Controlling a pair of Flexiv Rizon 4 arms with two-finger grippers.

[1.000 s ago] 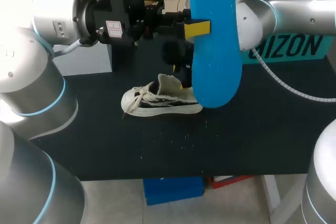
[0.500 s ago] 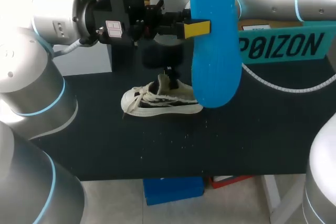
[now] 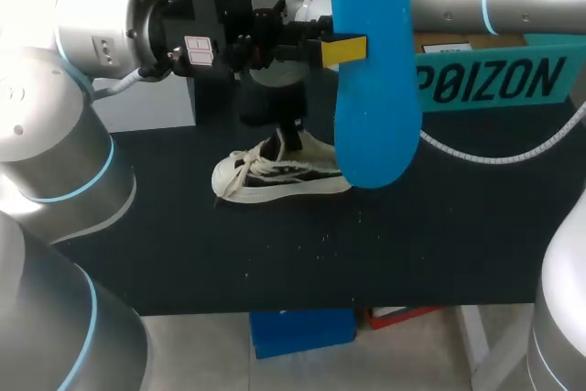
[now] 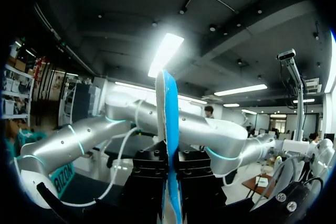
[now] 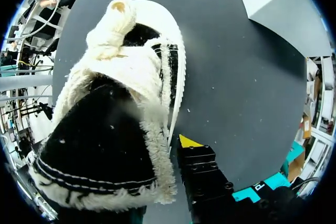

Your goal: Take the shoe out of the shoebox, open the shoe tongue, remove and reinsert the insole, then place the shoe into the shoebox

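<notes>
On the black table, seen from where I stand behind the robot, both arms meet near the middle. The left arm comes in from 9 o'clock and the right arm from 2 o'clock. The teal shoebox stands at the far edge toward 2 o'clock, well apart from the work.

The blue insole is the biggest thing aloft. It hangs upright, long axis running 12 to 6, with its lower end just over the heel. The left gripper is clamped on it at mid-length, and the left wrist view shows the insole edge-on between the two black fingers.

The shoe lies on the table below, out of the box, toe toward 9 o'clock and heel toward 3. So the insole stands crosswise to the shoe's length and would, I judge, need tipping toward 9 to slide in.

The right gripper sits down at the shoe's collar, the nearer of the two. One yellow tip shows just beside the sole; whether that gripper grips anything I cannot tell.
</notes>
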